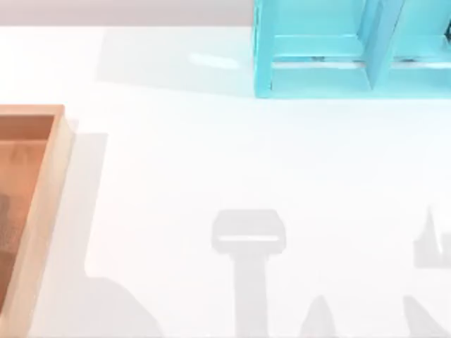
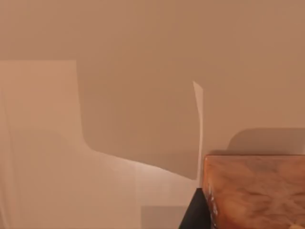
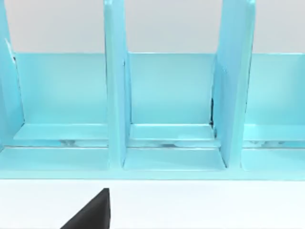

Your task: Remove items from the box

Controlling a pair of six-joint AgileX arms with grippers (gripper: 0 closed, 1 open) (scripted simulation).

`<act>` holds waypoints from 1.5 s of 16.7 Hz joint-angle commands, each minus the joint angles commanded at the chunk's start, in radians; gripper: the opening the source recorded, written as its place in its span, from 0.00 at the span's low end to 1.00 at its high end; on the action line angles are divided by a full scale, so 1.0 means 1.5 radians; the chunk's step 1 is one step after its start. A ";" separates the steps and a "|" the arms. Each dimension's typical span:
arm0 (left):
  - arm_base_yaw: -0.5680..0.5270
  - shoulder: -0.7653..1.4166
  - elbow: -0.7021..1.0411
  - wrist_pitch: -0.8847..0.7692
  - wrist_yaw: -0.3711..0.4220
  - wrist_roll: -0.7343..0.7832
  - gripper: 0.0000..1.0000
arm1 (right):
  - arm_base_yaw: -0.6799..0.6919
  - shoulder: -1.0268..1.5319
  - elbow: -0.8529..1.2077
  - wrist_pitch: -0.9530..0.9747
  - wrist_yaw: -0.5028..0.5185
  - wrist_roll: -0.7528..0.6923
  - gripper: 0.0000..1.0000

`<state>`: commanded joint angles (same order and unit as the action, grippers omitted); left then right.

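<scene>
The box, a shallow wooden tray with light rims and an orange-brown floor, lies at the table's left edge, cut off by the top view's border. A dim dark patch lies inside it at that border; I cannot tell whether it is one of the items. In the left wrist view a glossy, reddish-brown item is close by, with a dark piece of my left gripper beside it. A dark piece of my right gripper hangs over the white table in front of the teal shelf.
A teal-blue shelf unit with upright dividers stands at the back right of the table. Grey arm shadows fall on the white tabletop at the front middle and front right.
</scene>
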<state>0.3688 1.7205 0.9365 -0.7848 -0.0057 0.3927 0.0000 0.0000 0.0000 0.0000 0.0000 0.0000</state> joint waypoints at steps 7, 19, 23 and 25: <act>0.000 0.000 0.000 0.000 0.000 0.000 0.00 | 0.000 0.000 0.000 0.000 0.000 0.000 1.00; -0.006 -0.104 0.164 -0.151 -0.046 0.013 0.00 | 0.000 0.000 0.000 0.000 0.000 0.000 1.00; -0.005 -0.123 0.261 -0.271 -0.039 0.010 0.00 | 0.000 0.000 0.000 0.000 0.000 0.000 1.00; -0.005 -0.111 0.275 -0.316 -0.022 0.004 0.00 | 0.000 0.000 0.000 0.000 0.000 0.000 1.00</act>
<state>0.3619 1.5533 1.3492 -1.2588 -0.0387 0.3993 0.0000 0.0000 0.0000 0.0000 0.0000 0.0000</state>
